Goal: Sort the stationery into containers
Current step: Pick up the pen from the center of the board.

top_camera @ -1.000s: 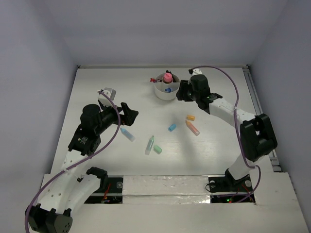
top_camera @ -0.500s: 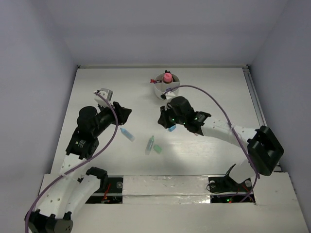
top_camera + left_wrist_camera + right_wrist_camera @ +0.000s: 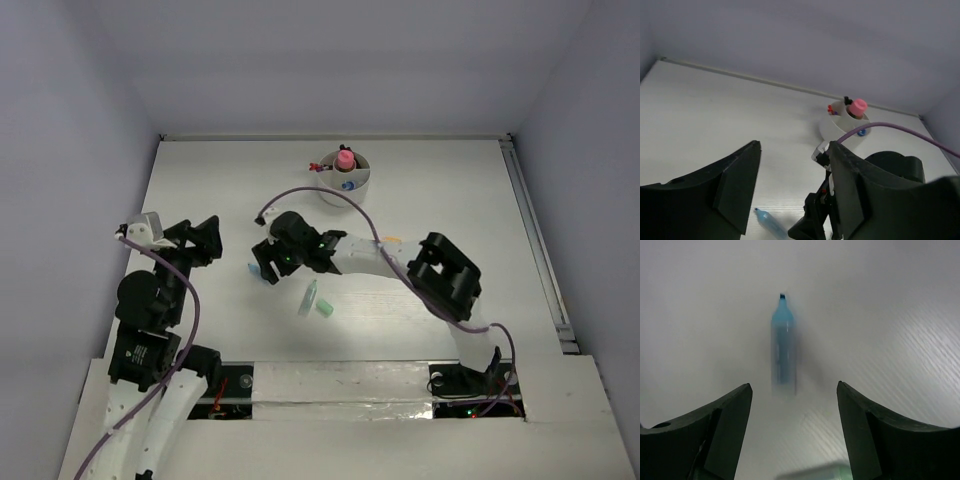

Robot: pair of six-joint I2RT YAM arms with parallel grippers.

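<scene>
We saw the right gripper (image 3: 795, 412) stretched across to the left half of the table (image 3: 450, 190), poised over a blue marker (image 3: 782, 347). In its own wrist view its two dark fingers (image 3: 722, 430) stood wide apart with nothing between them. The marker lay flat on the white surface just beyond the fingertips, in line with the gap, its dark tip pointing away from the camera; its outline was blurred. The left gripper (image 3: 792, 185) hung near the left edge of the table, well apart from the marker, with its jaws parted about halfway and nothing in them. The white cup (image 3: 343, 185) stood at the far middle of the table, well apart from both grippers. A pink piece (image 3: 345, 158) stood upright in it, rising above the rim, with a blue piece and some small red things beside it; we could not tell which compartments they were in. A green pen (image 3: 308, 298) and a short green piece (image 3: 325, 309) lay close together near the middle of the table, just to the near side of the right arm. An orange piece (image 3: 392, 240) peeked out from behind that arm. A purple cable (image 3: 330, 195) arched from the right wrist back along the arm.
</scene>
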